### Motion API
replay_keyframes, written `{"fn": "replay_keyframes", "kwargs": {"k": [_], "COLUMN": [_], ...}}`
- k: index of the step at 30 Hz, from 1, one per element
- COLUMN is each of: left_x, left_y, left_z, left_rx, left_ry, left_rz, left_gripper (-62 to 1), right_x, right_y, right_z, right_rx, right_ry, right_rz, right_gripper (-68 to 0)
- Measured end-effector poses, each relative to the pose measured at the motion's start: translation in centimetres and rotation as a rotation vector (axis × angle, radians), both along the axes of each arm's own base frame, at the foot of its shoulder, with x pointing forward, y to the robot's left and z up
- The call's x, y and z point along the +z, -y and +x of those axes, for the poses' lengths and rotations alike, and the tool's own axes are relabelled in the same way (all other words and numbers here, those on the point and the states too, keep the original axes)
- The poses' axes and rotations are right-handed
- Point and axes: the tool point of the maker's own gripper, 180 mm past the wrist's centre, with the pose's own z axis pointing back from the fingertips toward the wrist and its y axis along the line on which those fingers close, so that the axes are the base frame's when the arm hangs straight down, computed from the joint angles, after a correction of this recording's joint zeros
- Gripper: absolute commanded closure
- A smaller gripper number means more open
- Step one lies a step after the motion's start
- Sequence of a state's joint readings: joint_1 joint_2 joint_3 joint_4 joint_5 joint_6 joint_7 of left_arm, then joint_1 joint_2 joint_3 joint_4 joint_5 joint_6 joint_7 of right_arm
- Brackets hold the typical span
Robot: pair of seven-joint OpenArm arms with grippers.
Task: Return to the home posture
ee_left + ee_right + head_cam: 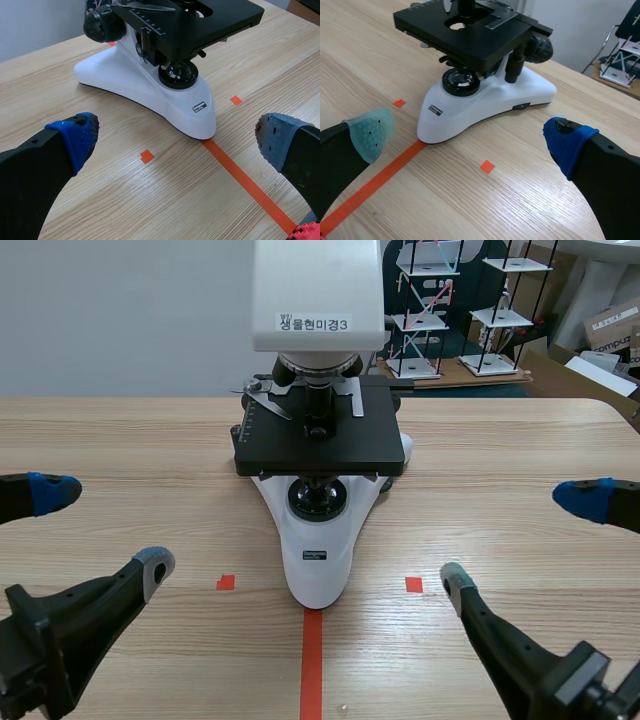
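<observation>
2 arms lie low at either side, the left gripper [105, 526] and the right gripper [516, 540] each with fingers spread wide

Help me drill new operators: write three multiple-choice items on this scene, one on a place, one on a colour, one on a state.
1. Where does the microscope stand?
A. at the far end of the long tape line
B. on its side
C. on a shelf

2. What colour is its stage?
A. white
B. black
C. red

3. How do the left gripper and right gripper stand?
A. open, holding nothing
B. shut on the microscope
C. shut on nothing

1 A, its white base meets the line's end; 2 B, the stage is black; 3 A, both have jaws wide apart.
</observation>
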State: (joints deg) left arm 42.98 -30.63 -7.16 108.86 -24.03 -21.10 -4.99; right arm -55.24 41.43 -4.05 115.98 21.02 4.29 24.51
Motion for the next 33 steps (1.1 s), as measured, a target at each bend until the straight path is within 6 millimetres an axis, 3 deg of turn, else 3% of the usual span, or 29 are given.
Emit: {"fn": "replay_keyframes", "kwargs": {"k": [33], "left_x": [0.0], "left_y": [0.0], "left_z": [0.0], "left_rx": [0.0], "left_ry": [0.0], "left_rz": [0.0], "left_gripper": [-62.3], "right_x": [2.7], "right_y": [-1.3], "right_z": [-0.4], "right_rx": [0.078], "right_ry": [0.099], "right_rz": [0.054], "right_gripper": [-67.9]}}
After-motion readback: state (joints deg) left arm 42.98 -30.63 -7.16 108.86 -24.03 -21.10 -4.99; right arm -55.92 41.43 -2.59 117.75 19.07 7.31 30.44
